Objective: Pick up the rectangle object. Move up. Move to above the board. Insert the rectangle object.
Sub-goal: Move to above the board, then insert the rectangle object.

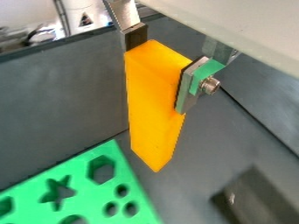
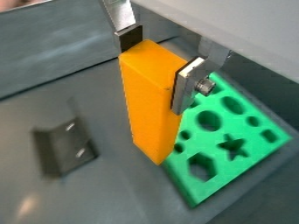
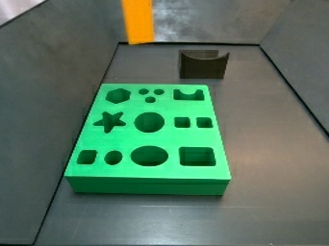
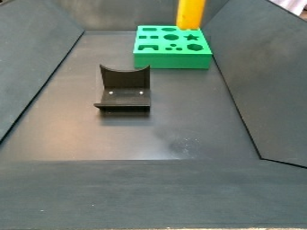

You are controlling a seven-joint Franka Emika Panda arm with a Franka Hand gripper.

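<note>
— Gripper (image 1: 162, 59) status?

— Clamped on the rectangle object (image 1: 155, 107), silver fingers (image 2: 188, 84) pinching its upper end; the orange block hangs clear of the dark floor in both wrist views.

— Which step?

— Lifted, I'd judge, and not yet over the board (image 3: 152, 137). In a side view the block (image 3: 138, 20) sits beyond the board's far edge.

— Next?

— Carry it above the rectangular hole, keep it upright, then lower.

— Obstacles?

— The fixture (image 4: 122, 88) stands well apart from the board (image 4: 171, 45); nothing blocks the way.
</note>
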